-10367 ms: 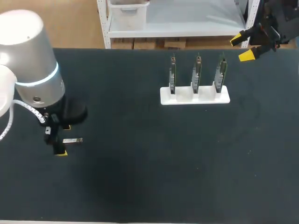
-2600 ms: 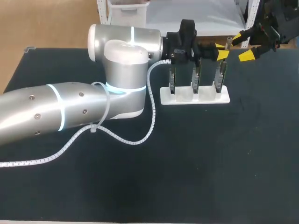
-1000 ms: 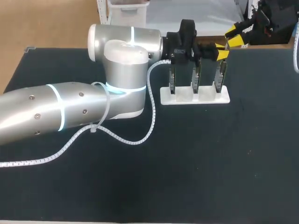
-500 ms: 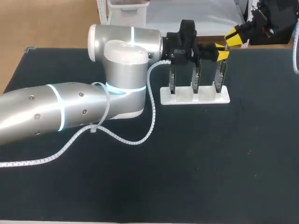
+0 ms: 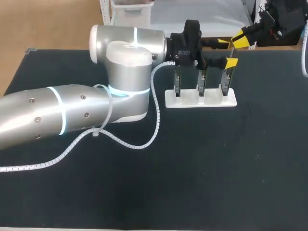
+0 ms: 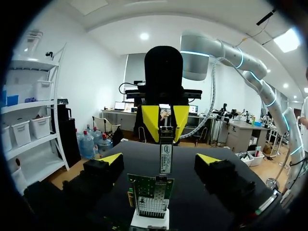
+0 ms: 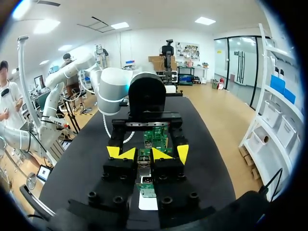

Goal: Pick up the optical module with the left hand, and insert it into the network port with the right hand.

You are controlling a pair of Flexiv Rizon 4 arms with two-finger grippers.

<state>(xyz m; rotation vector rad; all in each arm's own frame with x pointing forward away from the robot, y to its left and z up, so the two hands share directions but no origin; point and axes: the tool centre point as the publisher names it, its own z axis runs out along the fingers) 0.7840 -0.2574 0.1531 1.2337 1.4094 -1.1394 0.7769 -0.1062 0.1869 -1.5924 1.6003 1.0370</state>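
From where I stood, the right gripper [image 6: 166, 131] was clenched on the top end of the optical module [image 6: 166, 156], which hung straight down from its yellow tips. The module's lower end sat just above the top edge of the network card [image 6: 150, 190] directly beneath the gripper, and as far as I could tell it was not yet in the card. That card was the end one of three standing in a white stand [image 5: 183, 102], on the side nearest the right arm. The left gripper [image 5: 226, 53] faced the right one across the card. Its fingers were spread wide, one to either side of the hanging module and touching it with neither, so it gripped nothing.

I judged the handover finished and the insertion the step in hand. To do it well, the left gripper ought to draw clear first, since its fingers flanked the very path the right gripper needed. I could not pick out the network port's mouth itself, so lining up mattered. The module should be squared over the opening and kept plumb before any push. Held only by its upper end, it looked liable to pivot in the tips if it met the rim off-centre. The card stood merely slotted in its stand. I reckoned the press should go straight down along the card, slowly, with no sideways lean that could tip card or stand on the black table [image 5: 192, 168]
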